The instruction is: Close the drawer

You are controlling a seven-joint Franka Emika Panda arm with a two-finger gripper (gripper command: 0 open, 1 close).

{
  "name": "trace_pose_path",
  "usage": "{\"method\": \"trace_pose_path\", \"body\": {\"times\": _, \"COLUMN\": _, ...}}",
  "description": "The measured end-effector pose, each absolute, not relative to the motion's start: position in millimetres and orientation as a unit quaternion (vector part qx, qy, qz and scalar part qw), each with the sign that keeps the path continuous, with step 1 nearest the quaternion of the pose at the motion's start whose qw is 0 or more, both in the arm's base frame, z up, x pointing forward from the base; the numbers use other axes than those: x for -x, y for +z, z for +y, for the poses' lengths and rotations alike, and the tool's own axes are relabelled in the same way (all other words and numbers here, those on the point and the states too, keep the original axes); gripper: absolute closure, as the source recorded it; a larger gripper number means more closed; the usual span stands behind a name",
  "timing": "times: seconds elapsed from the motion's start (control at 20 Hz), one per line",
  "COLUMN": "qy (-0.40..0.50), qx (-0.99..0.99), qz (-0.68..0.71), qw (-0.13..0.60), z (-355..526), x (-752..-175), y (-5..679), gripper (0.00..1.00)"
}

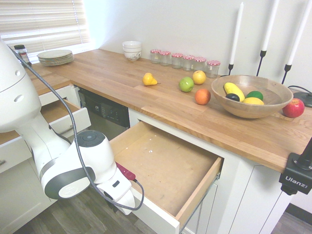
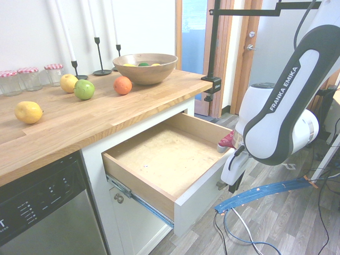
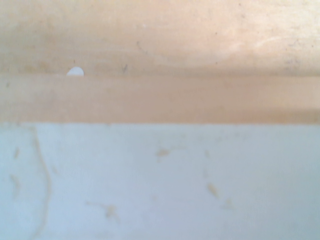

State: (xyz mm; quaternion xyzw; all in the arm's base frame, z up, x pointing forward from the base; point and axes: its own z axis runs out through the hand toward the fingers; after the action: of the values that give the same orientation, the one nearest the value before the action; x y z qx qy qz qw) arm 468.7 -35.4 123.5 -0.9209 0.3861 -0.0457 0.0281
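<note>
- Drawer (image 2: 159, 159): wide and deep, white panel front, light wood sides, bare plywood bottom; pulled far out from under the countertop (image 2: 79, 125), centre of the second exterior view, lower centre of the first. Nothing lies inside.
- Gripper (image 2: 232, 187): points down at the drawer's front panel, right of centre in the second exterior view; in the first it is hidden behind the white arm at lower left. Claw state: cannot tell, the fingertips are masked by the panel and the arm body.
- Wrist view: top edge of the white panel fills the lower half, wood of the drawer behind it; handle not visible.
- Step in hand (judgement): contact with the front panel or its handle is being set up; the drawer is not yet pushed.
- Next move (judgement): a straight, level push toward the cabinet, along the runners, until the panel sits flush.
- Also present: wooden fruit bowl (image 1: 251, 100), loose fruit, jars, candlesticks, dishwasher (image 2: 42, 212), a smaller open drawer (image 1: 66, 117) at left.
</note>
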Motion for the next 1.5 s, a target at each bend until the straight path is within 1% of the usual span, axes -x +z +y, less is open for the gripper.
{"method": "trace_pose_path", "body": {"times": 0.45, "qy": -0.061, "qx": 0.920, "qz": 0.385, "qw": 0.031, "z": -36.5, "x": -475.3, "y": 126.0, "gripper": 1.00}}
{"method": "trace_pose_path", "body": {"times": 0.75, "qy": -0.078, "qx": 0.920, "qz": 0.383, "qw": 0.036, "z": -38.4, "x": -496.5, "y": 129.1, "gripper": 1.00}}
{"method": "trace_pose_path", "body": {"times": 1.0, "qy": -0.078, "qx": 0.919, "qz": 0.385, "qw": 0.041, "z": -46.0, "x": -534.6, "y": 131.5, "gripper": 1.00}}
{"method": "trace_pose_path", "body": {"times": 1.5, "qy": -0.079, "qx": 0.920, "qz": 0.379, "qw": 0.050, "z": -57.6, "x": -634.4, "y": 148.4, "gripper": 1.00}}
